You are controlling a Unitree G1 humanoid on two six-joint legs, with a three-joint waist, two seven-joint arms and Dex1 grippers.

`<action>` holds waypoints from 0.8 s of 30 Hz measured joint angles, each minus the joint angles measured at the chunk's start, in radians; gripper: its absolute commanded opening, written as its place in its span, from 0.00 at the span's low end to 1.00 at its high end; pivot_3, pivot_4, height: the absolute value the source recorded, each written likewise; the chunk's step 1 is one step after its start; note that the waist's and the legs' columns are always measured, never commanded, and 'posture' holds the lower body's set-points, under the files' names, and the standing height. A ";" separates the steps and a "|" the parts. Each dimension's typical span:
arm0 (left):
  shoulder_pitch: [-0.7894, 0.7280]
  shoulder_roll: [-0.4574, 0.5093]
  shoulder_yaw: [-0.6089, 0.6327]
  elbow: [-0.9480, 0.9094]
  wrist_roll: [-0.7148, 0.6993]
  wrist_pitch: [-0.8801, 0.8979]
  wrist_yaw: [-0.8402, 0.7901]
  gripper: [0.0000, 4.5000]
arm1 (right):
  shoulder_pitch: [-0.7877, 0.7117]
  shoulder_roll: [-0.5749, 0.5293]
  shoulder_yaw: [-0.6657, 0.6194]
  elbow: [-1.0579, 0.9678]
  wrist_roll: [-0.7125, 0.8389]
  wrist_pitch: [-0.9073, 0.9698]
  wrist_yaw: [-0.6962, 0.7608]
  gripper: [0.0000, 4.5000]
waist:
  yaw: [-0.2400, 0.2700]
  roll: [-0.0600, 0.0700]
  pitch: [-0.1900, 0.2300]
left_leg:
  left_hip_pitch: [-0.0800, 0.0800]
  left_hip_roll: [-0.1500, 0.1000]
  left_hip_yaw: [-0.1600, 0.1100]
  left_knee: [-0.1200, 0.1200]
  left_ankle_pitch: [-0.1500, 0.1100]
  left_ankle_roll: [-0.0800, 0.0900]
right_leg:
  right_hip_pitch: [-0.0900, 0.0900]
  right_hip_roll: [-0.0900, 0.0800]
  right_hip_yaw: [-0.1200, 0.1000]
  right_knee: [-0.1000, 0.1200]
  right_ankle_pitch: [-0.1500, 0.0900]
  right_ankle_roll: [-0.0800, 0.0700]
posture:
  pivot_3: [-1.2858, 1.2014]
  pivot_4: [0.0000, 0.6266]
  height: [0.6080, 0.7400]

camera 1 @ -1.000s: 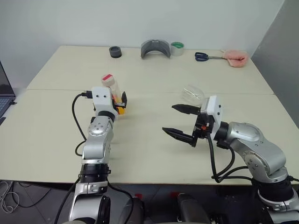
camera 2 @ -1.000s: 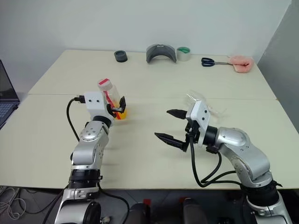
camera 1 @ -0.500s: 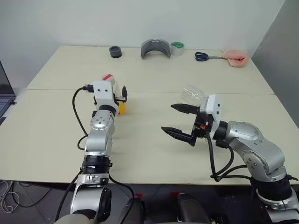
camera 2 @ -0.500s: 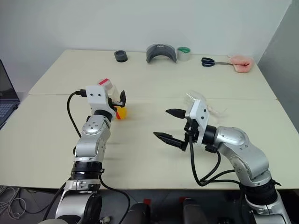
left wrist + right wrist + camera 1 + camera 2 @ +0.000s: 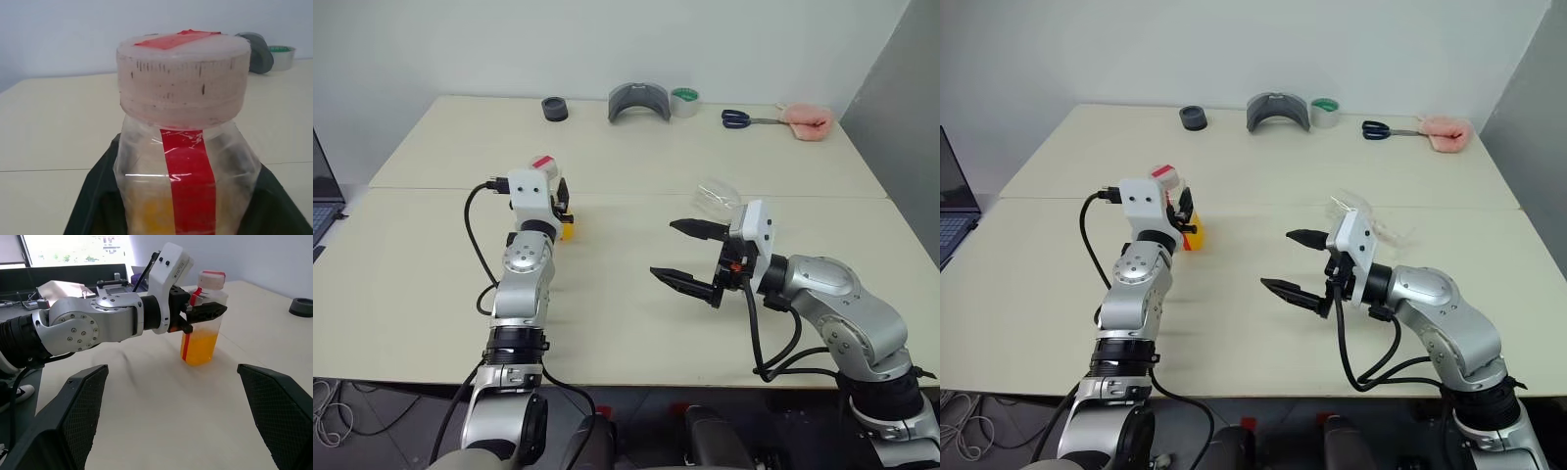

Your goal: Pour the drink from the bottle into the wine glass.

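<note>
Bottle [image 5: 201, 318] stands upright toward the table's [image 5: 636, 294] left edge, pinched at its upper part by the left gripper [image 5: 205, 311]. Wine glass [image 5: 717, 198] sits well apart behind the spread right gripper [image 5: 690, 257], so the pour must travel rightward.

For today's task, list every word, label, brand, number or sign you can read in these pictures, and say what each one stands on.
None can be read.
The bottle: its red strip is plain, with no lettering.
Its cap: plain red tape and small dark marks, no letters.
The left tool, shut on the bottle: no marking visible.
The tape roll and scissors: too small to tell.
</note>
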 measured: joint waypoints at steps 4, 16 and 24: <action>0.000 -0.001 0.000 0.000 -0.008 -0.001 -0.008 0.41 | 0.000 0.005 0.000 0.000 0.000 0.000 -0.005 1.00 | 0.000 0.000 0.000 | 0.000 0.000 0.000 0.000 0.000 0.000 | 0.000 0.000 0.000 0.000 0.000 0.000 | 0.52 0.24 1.00; 0.012 0.032 -0.203 -0.138 -0.229 0.109 -0.551 0.41 | -0.041 0.056 -0.154 -0.081 0.124 0.171 -0.247 1.00 | 0.001 0.000 0.001 | -0.001 -0.001 0.000 0.000 0.000 -0.001 | -0.001 -0.001 0.000 0.000 0.000 0.000 | 0.52 0.24 1.00; -0.117 0.118 -0.312 -0.124 -0.280 0.099 -0.944 0.41 | -0.122 0.107 -0.079 -0.126 0.091 0.266 -0.428 1.00 | -0.006 0.002 0.001 | -0.001 0.000 0.000 -0.001 0.000 0.000 | -0.001 0.002 0.000 0.000 0.000 0.000 | 0.52 0.24 1.00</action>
